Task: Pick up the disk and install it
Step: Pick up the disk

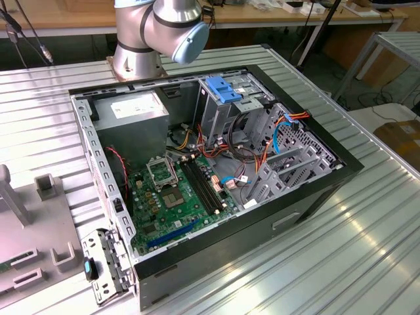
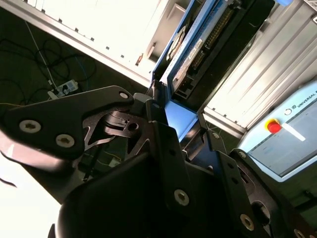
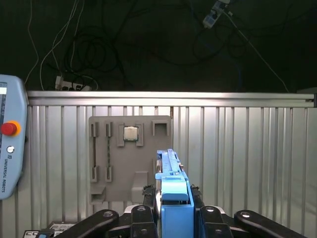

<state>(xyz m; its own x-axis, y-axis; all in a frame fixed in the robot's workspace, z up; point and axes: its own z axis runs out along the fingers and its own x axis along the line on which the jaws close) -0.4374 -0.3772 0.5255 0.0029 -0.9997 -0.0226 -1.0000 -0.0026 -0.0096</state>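
Right now the gripper [image 3: 176,208] is pinching the disk [image 3: 171,171] edge-on by its blue rails, held above the ribbed surface [image 3: 247,148], with a grey fixture plate [image 3: 114,163] carrying 1 chip [image 3: 131,133] beyond.

I'm looking at the ribbed metal table [image 1: 367,249]. The open computer case [image 1: 262,230] lies on its side mid-table, with the arm's base [image 1: 131,62] mounted beyond it. A grey fixture plate [image 1: 20,262] sits toward the exterior view's left. In the first wrist view a teach pendant [image 3: 10,144] sits at the table's edge, though I can't tell if it rests there.
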